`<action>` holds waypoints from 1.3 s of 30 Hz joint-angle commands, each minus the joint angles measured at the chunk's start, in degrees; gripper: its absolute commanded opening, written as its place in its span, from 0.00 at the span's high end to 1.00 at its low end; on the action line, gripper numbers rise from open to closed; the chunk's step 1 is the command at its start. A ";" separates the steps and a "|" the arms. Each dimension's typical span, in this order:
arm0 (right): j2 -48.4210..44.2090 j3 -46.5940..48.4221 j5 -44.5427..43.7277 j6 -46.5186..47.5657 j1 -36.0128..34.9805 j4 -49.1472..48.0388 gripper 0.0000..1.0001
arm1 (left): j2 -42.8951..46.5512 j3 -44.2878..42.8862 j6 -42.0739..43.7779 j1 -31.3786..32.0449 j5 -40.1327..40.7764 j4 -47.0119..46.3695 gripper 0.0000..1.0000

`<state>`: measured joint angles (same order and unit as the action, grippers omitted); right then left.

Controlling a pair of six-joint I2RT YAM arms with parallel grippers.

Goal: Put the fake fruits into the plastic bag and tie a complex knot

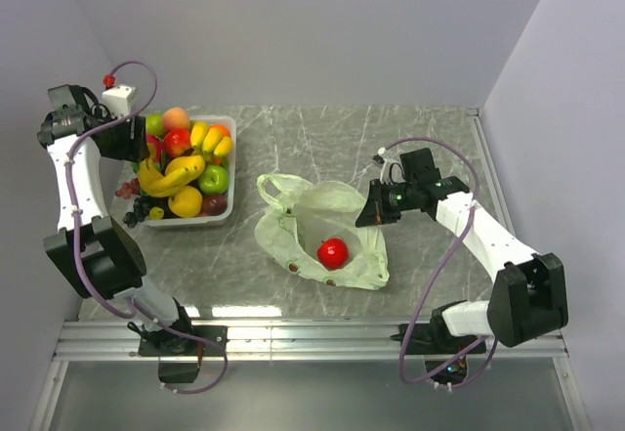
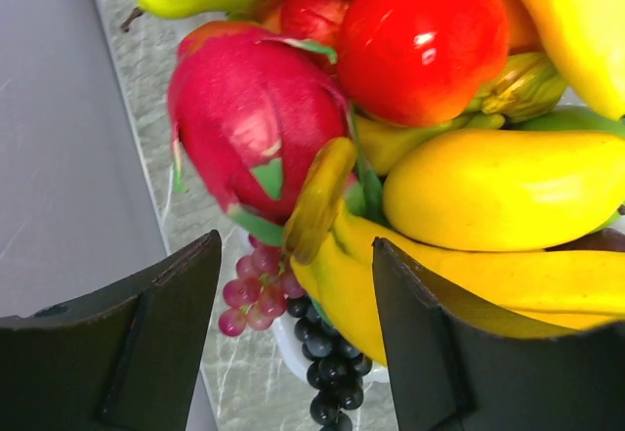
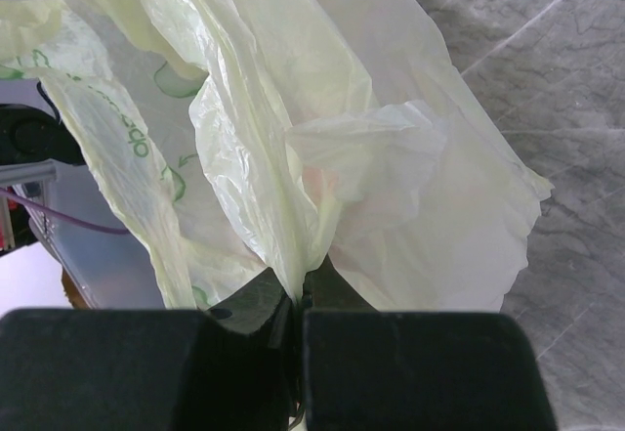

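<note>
The left arm (image 1: 73,177) rises from its base at the near edge, folds at the elbow and runs up the left side, its wrist turned inward. The left gripper (image 1: 132,143) points down, its two dark fingers (image 2: 156,343) standing apart with nothing gripped between them. The right arm (image 1: 479,236) bends at its elbow on the right and stretches towards the middle of the tabletop, where the right gripper (image 1: 371,211) has its fingers (image 3: 420,363) pressed together, pinching a fold of the plastic bag (image 3: 254,108).
</note>
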<state>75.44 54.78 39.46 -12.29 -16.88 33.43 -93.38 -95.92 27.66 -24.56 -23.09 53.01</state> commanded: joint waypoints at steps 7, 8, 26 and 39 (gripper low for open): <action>1.29 1.64 -0.26 1.04 0.36 -1.00 1.00 | -1.01 -0.50 -0.68 1.18 -3.89 -2.65 0.37; 1.46 1.73 -0.26 1.04 0.36 -0.82 1.00 | -1.36 -0.50 -0.85 1.18 -3.98 -2.65 0.40; 2.78 2.26 0.09 1.57 0.36 -0.47 1.00 | -2.77 -0.76 -1.56 1.09 -5.82 -2.04 0.64; 3.31 2.87 0.61 1.66 0.36 -0.47 1.00 | 0.92 -2.08 1.08 0.83 -7.40 -0.19 1.00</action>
<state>78.26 55.20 39.53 -11.25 -16.86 33.58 -96.20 -95.81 27.27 -23.57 -27.49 51.99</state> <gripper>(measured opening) 0.009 0.227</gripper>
